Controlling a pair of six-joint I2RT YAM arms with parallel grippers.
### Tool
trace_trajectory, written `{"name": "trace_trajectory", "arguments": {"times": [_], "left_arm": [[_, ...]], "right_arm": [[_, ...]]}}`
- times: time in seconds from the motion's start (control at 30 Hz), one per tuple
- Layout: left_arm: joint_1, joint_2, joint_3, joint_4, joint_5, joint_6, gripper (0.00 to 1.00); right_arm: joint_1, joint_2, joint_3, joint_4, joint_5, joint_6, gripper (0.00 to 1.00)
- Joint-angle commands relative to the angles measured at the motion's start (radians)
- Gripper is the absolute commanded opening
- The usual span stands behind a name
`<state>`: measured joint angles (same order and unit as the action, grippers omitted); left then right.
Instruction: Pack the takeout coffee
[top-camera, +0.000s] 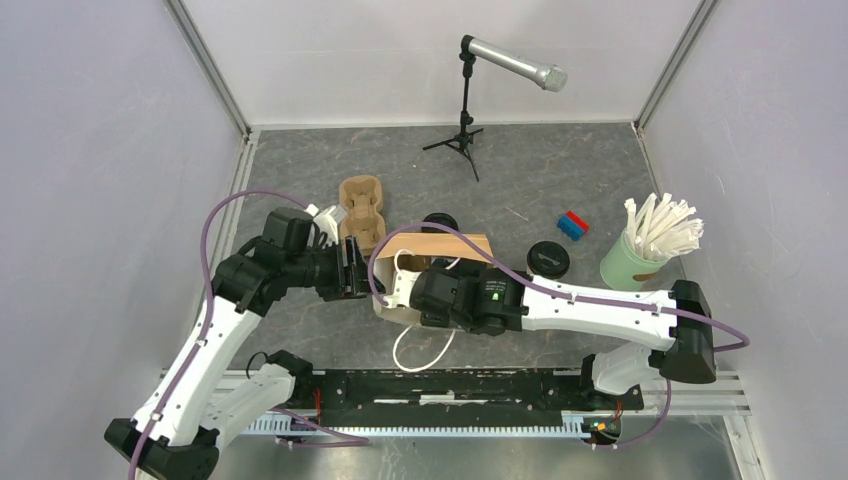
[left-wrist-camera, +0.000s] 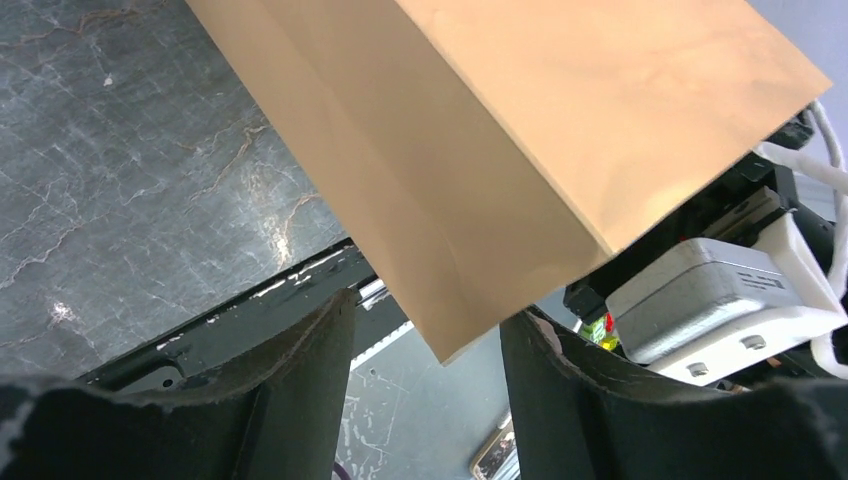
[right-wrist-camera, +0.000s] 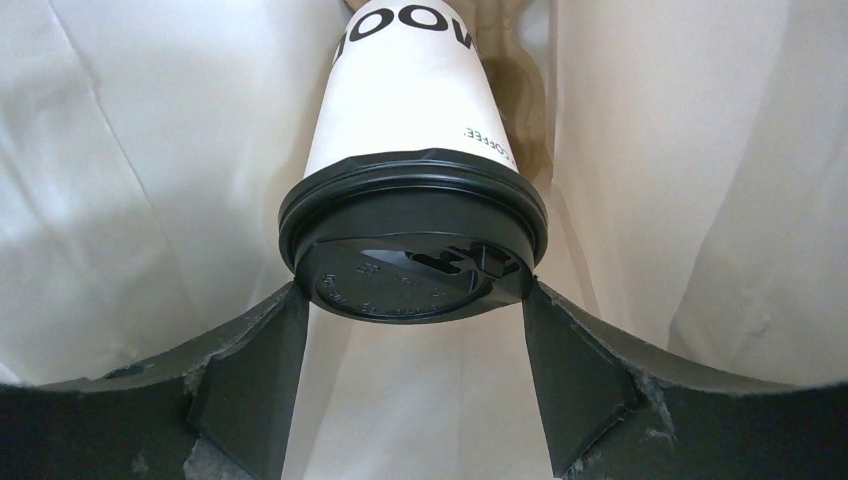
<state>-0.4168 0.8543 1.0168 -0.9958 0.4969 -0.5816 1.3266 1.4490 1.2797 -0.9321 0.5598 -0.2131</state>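
Table (top-camera: 560, 185) carries bag (top-camera: 450, 246), carrier (top-camera: 362, 212), straw cup (top-camera: 627, 266), tripod (top-camera: 461, 142).

A dark grey, marble-veined tabletop (top-camera: 560, 170) formed the floor of the enclosure. Plain pale lilac-white wall panels (top-camera: 90, 200) closed it in at the left, back and right, meeting at slanted aluminium corner posts (top-camera: 207, 65). Near the back wall a silver microphone (top-camera: 515, 63) stood on a small black tripod (top-camera: 462, 135), under soft, even light with only faint shadows.
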Motion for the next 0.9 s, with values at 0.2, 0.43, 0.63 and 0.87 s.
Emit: {"name": "trace_trajectory", "arguments": {"times": [0.2,0.43,0.63,0.87], "left_arm": [[-0.004,-0.034,-0.04,-0.02,-0.057,-0.019,0.61],[-0.004,-0.04,-0.089,0.08,-0.004,-0.027,0.58],[-0.004,-0.059,-0.091,0.128,0.044,-0.011,0.23],[-0.004,-0.06,-0.106,0.178,0.119,-0.016,0.02]], "right_arm": [[-0.003,-0.039,-0.019,0.039,0.003,0.022,0.6],[-0.003,-0.029,0.004,0.043,0.001,0.024,0.6],[0.001,0.024,0.083,-0.01,0.021,0.024,0.6],[0.015,0.092,0.144,-0.058,0.086,-0.004,0.6]]}}
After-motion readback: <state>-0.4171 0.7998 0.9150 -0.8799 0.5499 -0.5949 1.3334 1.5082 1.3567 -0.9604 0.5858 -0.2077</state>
